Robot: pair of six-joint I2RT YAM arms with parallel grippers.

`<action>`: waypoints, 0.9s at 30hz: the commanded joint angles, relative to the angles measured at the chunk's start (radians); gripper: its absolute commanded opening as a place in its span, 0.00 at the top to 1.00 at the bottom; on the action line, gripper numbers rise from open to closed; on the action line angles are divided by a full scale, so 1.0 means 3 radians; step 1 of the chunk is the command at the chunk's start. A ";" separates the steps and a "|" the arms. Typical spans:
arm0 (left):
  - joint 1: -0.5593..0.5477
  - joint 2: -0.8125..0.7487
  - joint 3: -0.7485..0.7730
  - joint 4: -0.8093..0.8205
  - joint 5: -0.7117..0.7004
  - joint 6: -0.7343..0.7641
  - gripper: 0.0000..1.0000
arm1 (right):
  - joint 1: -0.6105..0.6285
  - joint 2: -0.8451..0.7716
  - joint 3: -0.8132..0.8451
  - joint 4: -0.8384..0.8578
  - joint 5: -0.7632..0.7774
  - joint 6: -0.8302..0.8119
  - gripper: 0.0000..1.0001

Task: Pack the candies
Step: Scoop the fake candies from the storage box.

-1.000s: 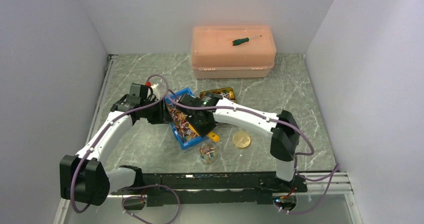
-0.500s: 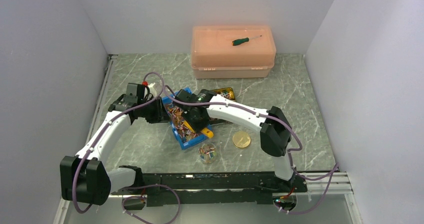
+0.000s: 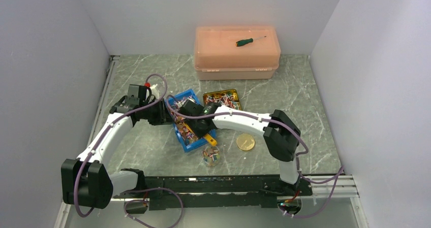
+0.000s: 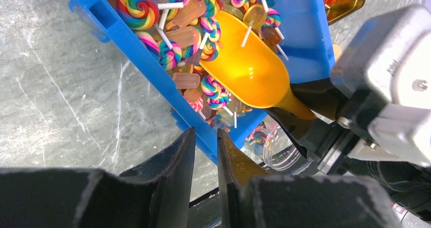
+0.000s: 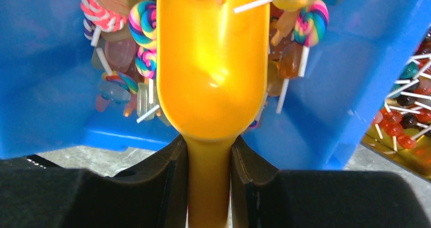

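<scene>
**A:** Where do the candies [image 4: 137, 5] sit?

**B:** Most are heaped in the blue bin [image 5: 40, 75] at the middle of the desk [image 3: 315, 111]. They are rainbow swirl lollipops and pale ones on white sticks. More lie in the gold tin [image 3: 222, 98] just right of the bin, and a few are in the clear round pot [image 3: 210, 156] near the bin's front corner.

**A:** And the scoop?

**B:** The orange scoop [image 5: 213, 60] lies bowl-up inside the bin with its mouth pushed in among the lollipops. One swirl and a stick or two rest at its front lip. The rest of the bowl is bare.

**A:** What holds it?

**B:** The right claw [image 5: 209, 174] pinches the scoop's handle, with a finger pressed against each side.

**A:** And the left claw?

**B:** The left claw [image 4: 205, 139] is at the bin's outer wall. Its fingers are drawn in to a narrow slot with nothing inside it.

**A:** Anything else out there?

**B:** A gold disc [image 3: 245, 142] lies flat to the right of the pot, apart from it. A peach lidded box [image 3: 237, 60] stands at the back of the desk with a green-handled screwdriver [image 3: 244, 41] on its lid.
</scene>
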 commanded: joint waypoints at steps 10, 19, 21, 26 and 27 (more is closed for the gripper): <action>0.0067 -0.0041 0.0019 0.0135 0.0079 0.0031 0.70 | 0.0162 -0.0605 -0.0423 0.0426 0.0421 -0.0044 1.00; 0.0099 -0.0057 0.0023 0.0125 0.0026 0.0026 0.62 | 0.0253 -0.0782 -0.0573 0.0427 0.0468 0.0002 1.00; 0.0112 -0.0056 0.0022 0.0125 0.0022 0.0024 0.59 | 0.0286 -0.0828 -0.0620 0.0447 0.0477 0.0002 1.00; 0.0137 -0.0073 0.0019 0.0133 0.0009 0.0016 0.47 | 0.0380 -0.0974 -0.0761 0.0526 0.0502 0.0021 1.00; 0.0138 -0.0072 0.0017 0.0139 0.0010 0.0013 0.45 | 0.0387 -0.0996 -0.0782 0.0528 0.0503 0.0030 1.00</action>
